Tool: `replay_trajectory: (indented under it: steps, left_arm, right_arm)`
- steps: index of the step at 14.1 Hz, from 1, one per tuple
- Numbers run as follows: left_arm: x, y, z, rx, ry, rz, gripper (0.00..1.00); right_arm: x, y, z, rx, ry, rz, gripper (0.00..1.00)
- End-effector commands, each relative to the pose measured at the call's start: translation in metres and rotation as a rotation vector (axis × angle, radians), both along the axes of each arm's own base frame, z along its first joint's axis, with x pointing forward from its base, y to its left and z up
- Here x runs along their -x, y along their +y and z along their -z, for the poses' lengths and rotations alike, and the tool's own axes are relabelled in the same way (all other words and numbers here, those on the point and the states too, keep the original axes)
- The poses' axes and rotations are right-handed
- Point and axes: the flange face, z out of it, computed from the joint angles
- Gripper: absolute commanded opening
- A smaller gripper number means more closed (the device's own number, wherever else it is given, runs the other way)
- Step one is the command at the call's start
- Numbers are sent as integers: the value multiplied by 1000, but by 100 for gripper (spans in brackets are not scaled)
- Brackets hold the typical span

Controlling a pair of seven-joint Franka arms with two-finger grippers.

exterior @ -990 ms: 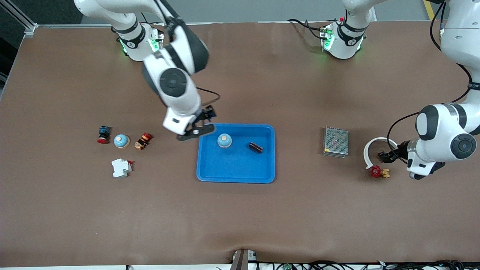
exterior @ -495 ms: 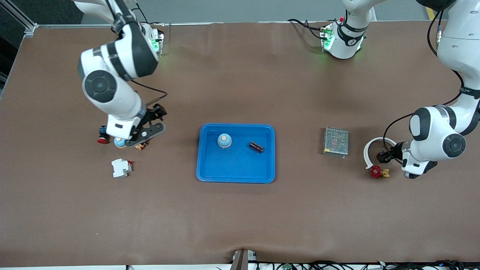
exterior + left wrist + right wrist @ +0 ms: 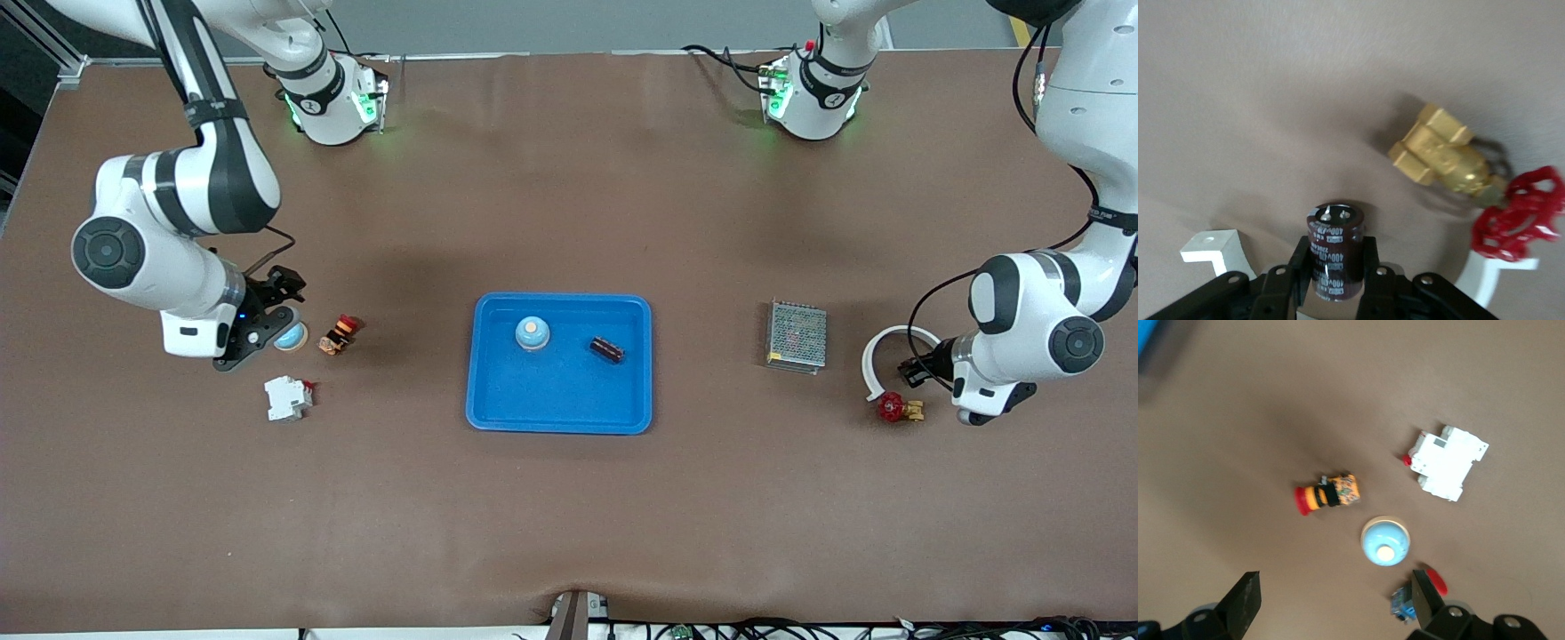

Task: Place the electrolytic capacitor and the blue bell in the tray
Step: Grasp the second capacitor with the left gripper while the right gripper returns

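tray (image 3: 498, 409) mid-table holds blue bell (image 3: 532, 332) and capacitor (image 3: 607, 349). left gripper (image 3: 1335, 280) pinches a second capacitor (image 3: 1335, 250) near brass valve (image 3: 1451, 160). right gripper (image 3: 1331, 603) spread wide over second bell (image 3: 1385, 542).

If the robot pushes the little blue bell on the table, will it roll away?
Probably not: the blue bell sits on a flat round base, so it would likely slide. Its smooth dome looks slippery, so the open right gripper above it may need a careful squeeze.
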Motion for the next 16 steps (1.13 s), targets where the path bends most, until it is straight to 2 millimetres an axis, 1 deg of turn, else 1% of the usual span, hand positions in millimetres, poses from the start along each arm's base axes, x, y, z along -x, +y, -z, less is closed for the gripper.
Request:
replay_trajectory:
  steps: [1, 2, 4, 5, 6, 8, 9, 10, 11, 12, 14, 16]
  left_arm:
    - [-9, -15, -38, -11, -57, 16, 0]
    - [-13, -17, -44, -11, -56, 6, 0]
    - [-23, -36, -57, -4, -66, -22, 0]
    - [-27, -49, -64, 3, -76, -29, 0]
    - [-32, -58, -72, 9, -94, -34, 0]
    - [-44, -74, -85, 23, -123, -40, 0]
    - [-48, -88, -87, 26, -125, -45, 0]
    - [-54, -103, -93, 25, -131, -59, 0]
    - [-56, -120, -93, 25, -122, -77, 0]
    - [-59, -135, -97, 23, -124, -101, 0]
    - [-63, -165, -102, 21, -124, -140, 0]
    - [-62, -195, -106, 40, -124, -173, 0]
  right_arm:
    - [24, -16, 21, -9, -29, -54, 100]
    - [29, -19, 30, -11, -35, -62, 100]
    - [43, -20, 48, -13, -41, -64, 100]
    - [46, -20, 54, -15, -50, -71, 100]
    - [48, -20, 59, -19, -53, -96, 100]
    - [49, -29, 64, -24, -64, -119, 100]
    - [49, -34, 67, -26, -68, -127, 100]
    - [49, -36, 69, -27, -77, -139, 100]
    - [50, -38, 76, -29, -81, -151, 100]
    - [49, -41, 82, -31, -89, -166, 100]
    - [48, -50, 94, -35, -89, -200, 100]
    - [48, -52, 104, -37, -91, -224, 100]
